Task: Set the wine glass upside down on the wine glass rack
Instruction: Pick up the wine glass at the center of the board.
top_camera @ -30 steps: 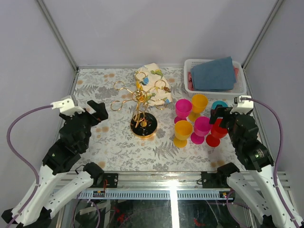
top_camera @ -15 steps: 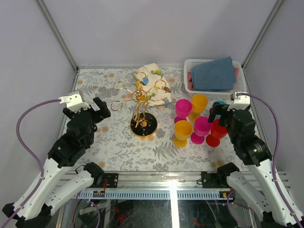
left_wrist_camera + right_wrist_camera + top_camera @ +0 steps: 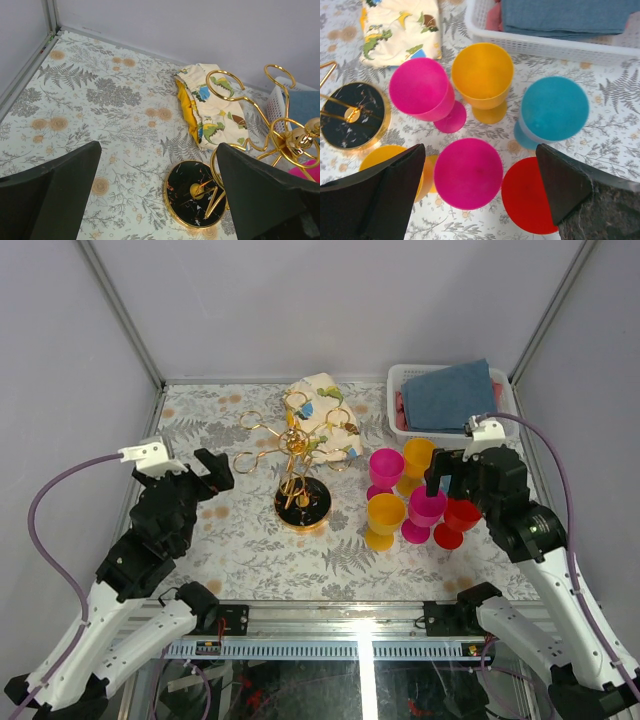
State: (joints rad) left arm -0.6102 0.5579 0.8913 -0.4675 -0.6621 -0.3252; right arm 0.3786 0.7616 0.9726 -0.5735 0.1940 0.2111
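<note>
While the wine glass rack [image 3: 302, 505] stands upright, six wine glasses [image 3: 467, 172] sit mouth-up

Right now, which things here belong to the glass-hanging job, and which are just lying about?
Job: wine glass rack; far pink glass; near pink glass; far yellow glass; near yellow glass; teal glass; red glass.
Lying about: dinosaur-print cloth; white basket; blue cloth.

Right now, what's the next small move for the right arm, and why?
Probably move the right pincer left, towards the near yellow glass. The pincer hangs open to the right of it, the glass lies partly behind its left finger in the wrist view, nothing is held yet, and the wine glass rack carries no glass.
</note>
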